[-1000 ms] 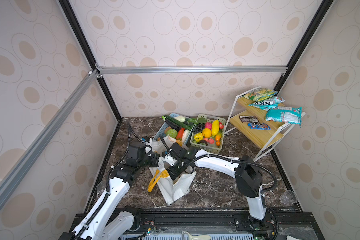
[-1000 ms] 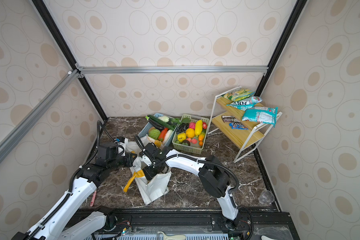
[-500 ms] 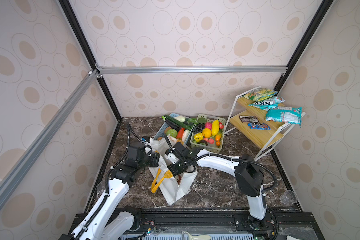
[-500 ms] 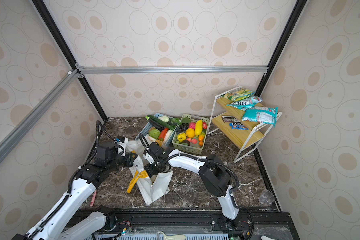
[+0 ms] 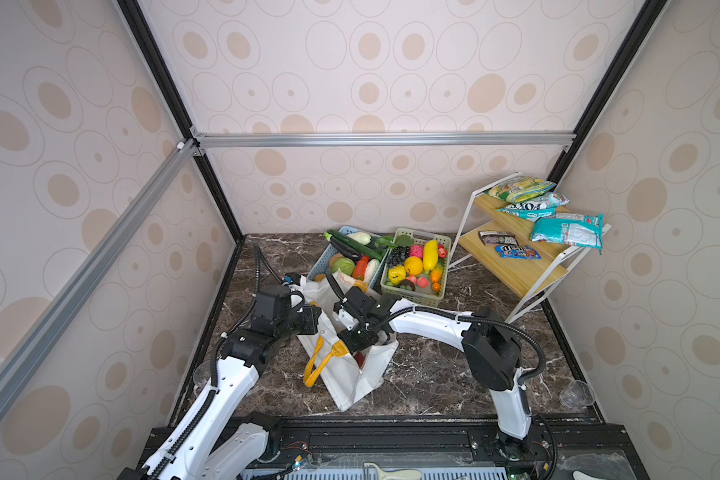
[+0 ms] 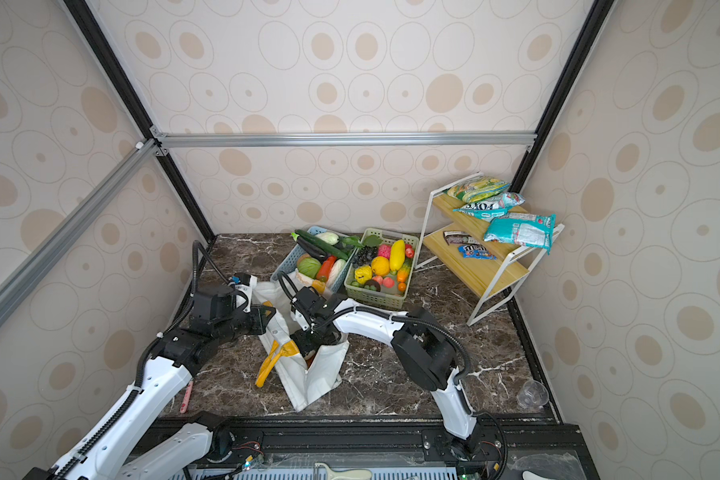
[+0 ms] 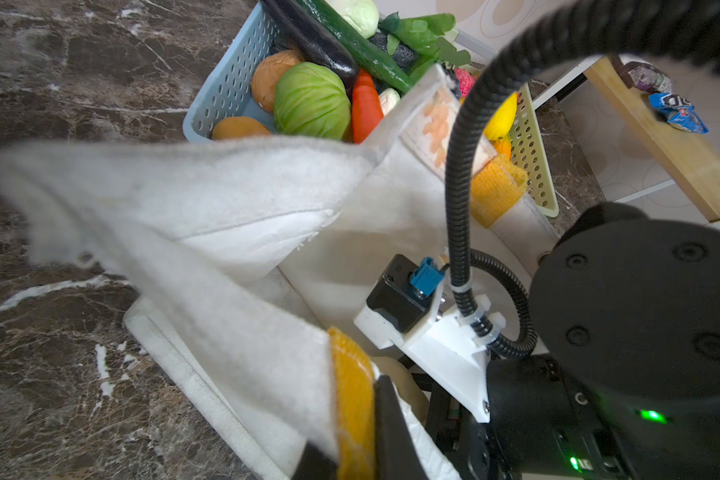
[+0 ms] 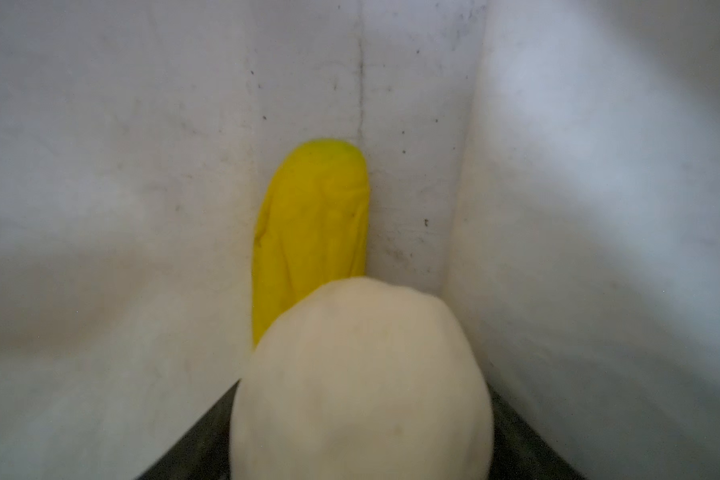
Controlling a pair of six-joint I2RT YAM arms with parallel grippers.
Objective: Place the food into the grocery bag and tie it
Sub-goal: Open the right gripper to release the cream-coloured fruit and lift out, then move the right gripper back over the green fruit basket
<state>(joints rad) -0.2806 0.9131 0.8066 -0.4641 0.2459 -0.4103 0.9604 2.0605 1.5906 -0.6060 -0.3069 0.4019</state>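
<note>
White fuzzy fabric bag [image 7: 225, 199]; smooth ovoid fruit [image 8: 362, 382].

Marble table [image 5: 433, 374] bears grocery bag [image 5: 350, 382], blue basket [image 5: 323, 259], green basket [image 5: 412, 293], perhaps cup [image 5: 576, 392].

Your white grocery bag [image 5: 352, 388] has yellow-orange handles [image 5: 314, 365]; at its one o'clock, a green basket [image 5: 412, 293] on the brown, white-veined table [image 5: 433, 374].

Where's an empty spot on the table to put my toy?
The widest bare tabletop lies in front, between the bag and the right arm's base. Another patch is between the green basket, the shelf and that arm. It's crowded around the bag, by the left arm and blue basket.
</note>
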